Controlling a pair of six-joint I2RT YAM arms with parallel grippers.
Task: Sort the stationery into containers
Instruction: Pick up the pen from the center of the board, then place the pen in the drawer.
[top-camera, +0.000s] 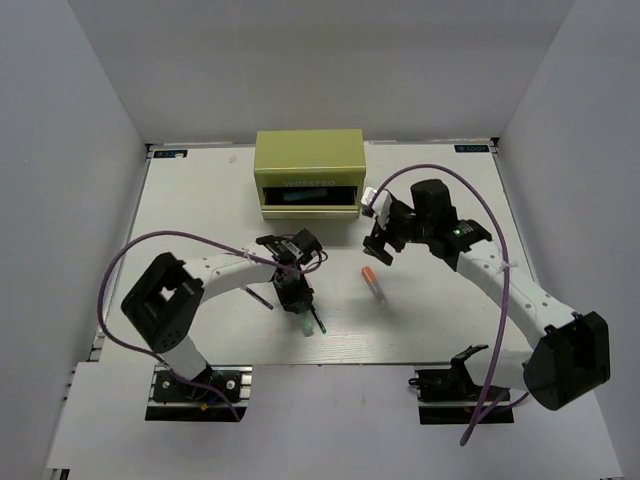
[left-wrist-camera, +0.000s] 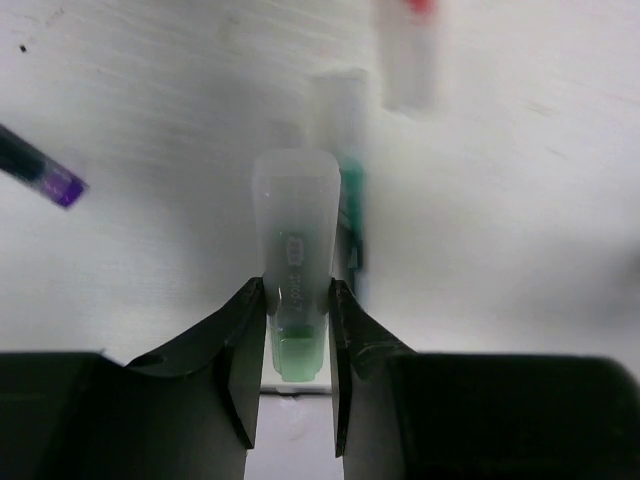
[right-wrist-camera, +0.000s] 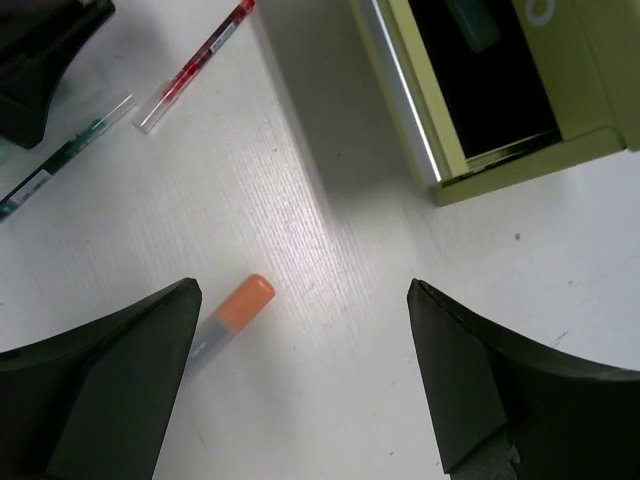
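On the left of the table, from overhead, I saw a dark blue pen (top-camera: 262, 297) lying just beside the left arm, apart from its fingers. Right of it the left gripper (top-camera: 298, 305) pointed almost straight down. In its wrist view the two fingers (left-wrist-camera: 240, 340) were clamped on the lower end of the pale green marker (left-wrist-camera: 293, 240), one on each side. I could not tell whether the marker was off the table or resting on it. The teal pen (left-wrist-camera: 350, 200) lay just to its right, parallel and almost touching. The red pen (right-wrist-camera: 195, 65) lay near the teal one, closer to the chest, and showed clearly only in the right wrist view. At the back, about mid-table, the chest (top-camera: 308, 152) faced me with a front drawer (right-wrist-camera: 480, 110) pulled out. A light blue thing (right-wrist-camera: 470, 25) lay inside it, cropped by the frame edge. Further right, the orange-capped pen (top-camera: 372, 280) lay alone on the table, well apart from the others. The right gripper (right-wrist-camera: 300, 290) hung above it near the chest's right front corner. Its fingers were spread wide with nothing between them, and the orange cap showed in the gap toward one finger.
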